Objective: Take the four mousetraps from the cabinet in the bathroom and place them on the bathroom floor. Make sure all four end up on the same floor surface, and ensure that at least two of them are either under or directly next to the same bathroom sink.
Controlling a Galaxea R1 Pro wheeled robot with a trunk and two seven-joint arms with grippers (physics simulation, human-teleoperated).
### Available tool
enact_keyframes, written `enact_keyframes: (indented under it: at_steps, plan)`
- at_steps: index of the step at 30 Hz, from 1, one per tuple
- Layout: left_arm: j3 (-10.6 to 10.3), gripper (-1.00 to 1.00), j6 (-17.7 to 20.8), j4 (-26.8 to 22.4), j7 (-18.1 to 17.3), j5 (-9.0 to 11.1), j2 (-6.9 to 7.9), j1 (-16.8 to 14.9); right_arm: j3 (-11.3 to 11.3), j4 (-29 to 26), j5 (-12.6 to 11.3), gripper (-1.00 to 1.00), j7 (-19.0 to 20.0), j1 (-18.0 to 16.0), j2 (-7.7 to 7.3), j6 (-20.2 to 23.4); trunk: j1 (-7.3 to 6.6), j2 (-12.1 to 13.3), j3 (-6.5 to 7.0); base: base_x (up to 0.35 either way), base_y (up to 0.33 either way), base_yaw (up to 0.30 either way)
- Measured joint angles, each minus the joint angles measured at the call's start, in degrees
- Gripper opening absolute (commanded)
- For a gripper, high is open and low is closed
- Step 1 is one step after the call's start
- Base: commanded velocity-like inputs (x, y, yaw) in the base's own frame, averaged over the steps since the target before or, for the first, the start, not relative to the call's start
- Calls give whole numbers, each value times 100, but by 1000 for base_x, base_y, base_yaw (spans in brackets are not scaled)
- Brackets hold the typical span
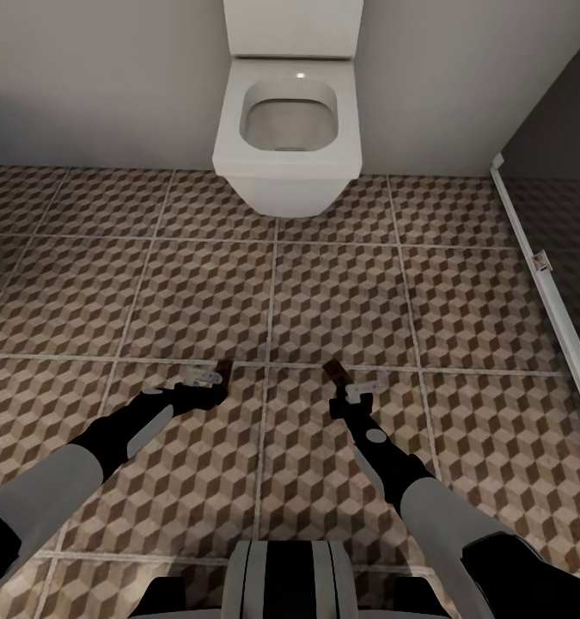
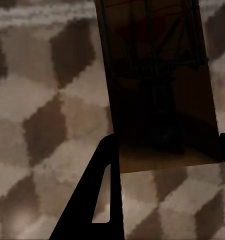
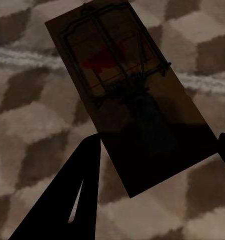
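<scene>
Two black grippers reach low over the cube-patterned brown and beige tiled bathroom floor [image 1: 195,284]. Left gripper [image 1: 210,379] pinches one small flat brown wooden mousetrap [image 1: 224,370] with dark wire parts between its fingers; right gripper [image 1: 351,391] pinches a second brown mousetrap [image 1: 334,371], red mark on its board. Two traps counted. One white square toilet [image 1: 288,129] stands far, against the grey wall.

A white square toilet [image 1: 287,129] stands at 12 o'clock against a grey wall [image 1: 92,77]; a dark glass shower screen stands at 2 o'clock.
</scene>
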Motion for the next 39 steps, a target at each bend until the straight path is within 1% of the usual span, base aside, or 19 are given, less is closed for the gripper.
enact_keyframes:
  at_steps: [1,20,24,27,39]
  plan:
    - [0,-100,0,32,0,0,0,-1,0,0,0,-100,0,-1,-4,0,0,0,0,0,0,0]
    - [0,-100,1,26,0,-8,-8,0,-1,0,-1,-100,0,-1,-15,-8,49,-25,-420,0,0,0]
    - [0,-100,2,27,0,-7,-8,-1,0,0,0,-100,3,-1,-15,-9,49,-25,-421,0,0,0]
    - [9,-100,0,17,0,-1,-9,-3,-1,0,-1,-100,6,-1,-15,-9,56,-30,-487,0,0,0]
    - [10,-100,-1,15,2,-3,-9,-3,0,0,1,-100,5,-1,-15,-9,56,-30,-487,0,0,0]
